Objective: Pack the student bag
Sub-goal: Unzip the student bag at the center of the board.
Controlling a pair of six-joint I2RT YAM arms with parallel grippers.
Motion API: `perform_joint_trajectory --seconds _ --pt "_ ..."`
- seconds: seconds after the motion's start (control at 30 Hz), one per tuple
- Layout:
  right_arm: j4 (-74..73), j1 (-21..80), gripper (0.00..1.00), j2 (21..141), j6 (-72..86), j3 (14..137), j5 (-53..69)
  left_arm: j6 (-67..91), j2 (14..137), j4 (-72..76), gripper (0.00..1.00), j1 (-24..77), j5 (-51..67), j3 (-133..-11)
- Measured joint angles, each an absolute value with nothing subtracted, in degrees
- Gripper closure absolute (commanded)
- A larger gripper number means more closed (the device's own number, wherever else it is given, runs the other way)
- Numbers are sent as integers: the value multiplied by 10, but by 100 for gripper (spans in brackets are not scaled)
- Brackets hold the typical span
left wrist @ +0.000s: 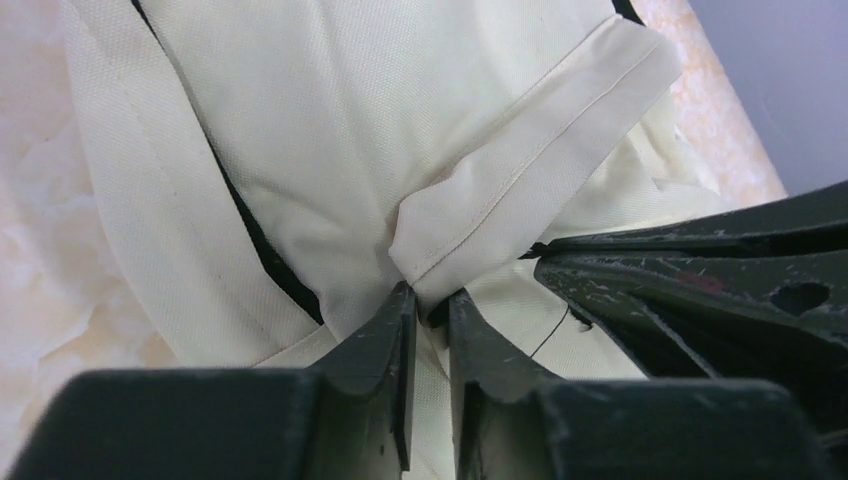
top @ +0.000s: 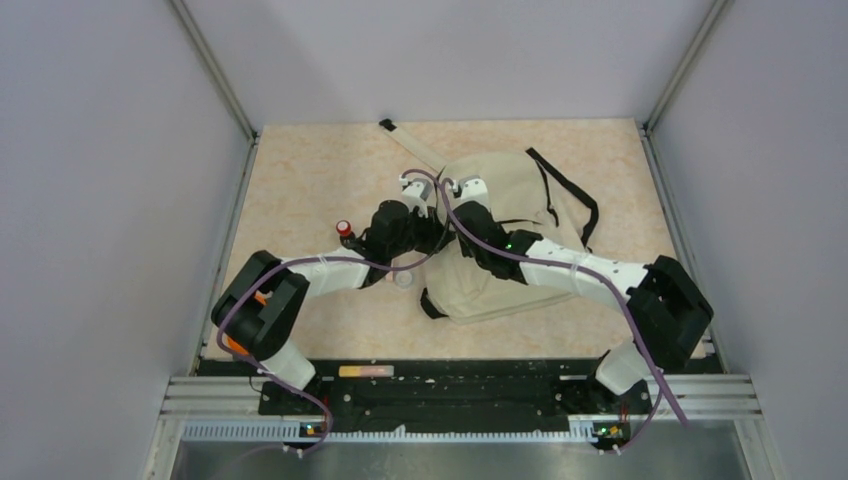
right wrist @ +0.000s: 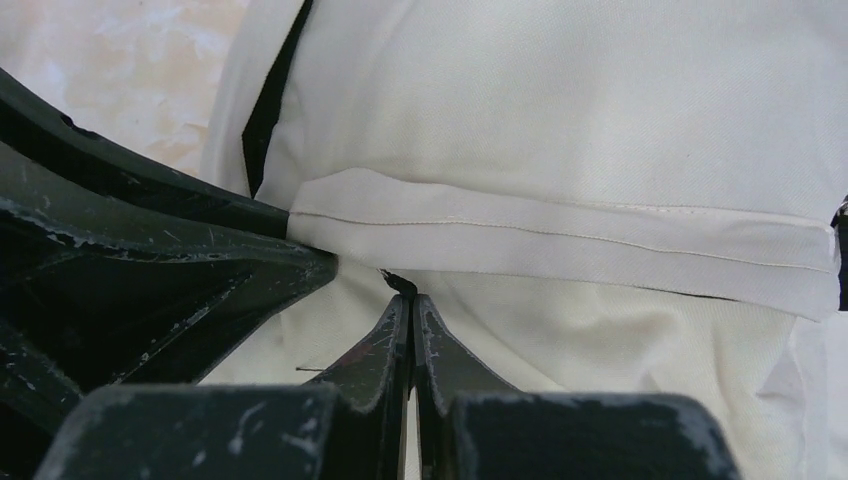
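The student bag (top: 510, 180), cream-beige with black trim, lies flat at the table's middle right. Both arms reach over its near-left part. My left gripper (left wrist: 430, 297) is narrowed onto a folded beige fabric band (left wrist: 530, 150) of the bag, and the fold's corner is pinched between the tips. My right gripper (right wrist: 411, 300) is shut, with a small black zipper pull (right wrist: 400, 283) sticking out at its tips, just below the same band (right wrist: 560, 235). From above, the left gripper (top: 418, 190) and right gripper (top: 462, 190) sit side by side on the bag.
A small red-capped object (top: 343, 228) stands left of the left arm, and a pale round object (top: 403, 278) lies under it. A beige strap (top: 400, 140) trails toward the back wall and a black strap (top: 572, 195) loops on the bag's right. Grey walls enclose the table.
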State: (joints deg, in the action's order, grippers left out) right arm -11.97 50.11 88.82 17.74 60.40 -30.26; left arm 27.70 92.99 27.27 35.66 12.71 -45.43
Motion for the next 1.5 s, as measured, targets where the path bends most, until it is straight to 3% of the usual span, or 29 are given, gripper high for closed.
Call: perform_joint_trajectory --seconds 0.1,0.6,1.0,1.5 --pt "-121 501 100 885 171 604 -308 277 932 274 100 359 125 -455" --pt "-129 482 100 859 126 590 -375 266 921 265 100 365 110 -455" --pt "-126 333 100 771 111 513 -362 238 868 246 100 371 89 -429" --pt "-94 211 100 780 95 456 -316 219 825 221 100 371 71 -396"
